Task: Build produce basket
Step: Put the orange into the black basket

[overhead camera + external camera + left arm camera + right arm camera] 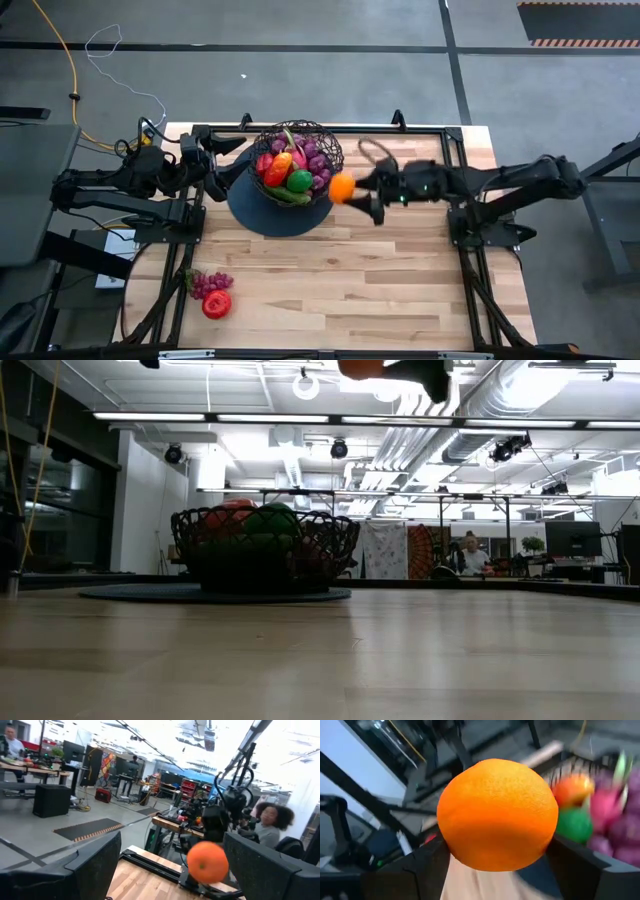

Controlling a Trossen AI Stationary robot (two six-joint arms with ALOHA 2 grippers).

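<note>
The black wire basket point(296, 150) stands on a flat dark disc point(275, 212) at the table's far middle, holding grapes, a dragon fruit, a green fruit, a cucumber and red fruits. In the low view the basket point(265, 550) shows with produce piled above its rim. My right gripper point(352, 190) is shut on an orange point(341, 187) just right of the basket's rim. My left gripper point(225, 167) waits open to the basket's left. A bunch of grapes point(210, 283) and a red fruit point(216, 304) lie near the table's near left corner. My right gripper pinches the orange point(497, 815) between its two fingers point(427, 867), one on each side of its lower half. The fingers come in about level from the table's right. The orange is lifted clear, high above the table point(365, 368).
Bare wood lies across the table's near and right parts point(400, 280). The left wrist view looks past the open fingers at the orange point(207, 862) and the right arm behind it. People sit in the room beyond the table point(270, 822).
</note>
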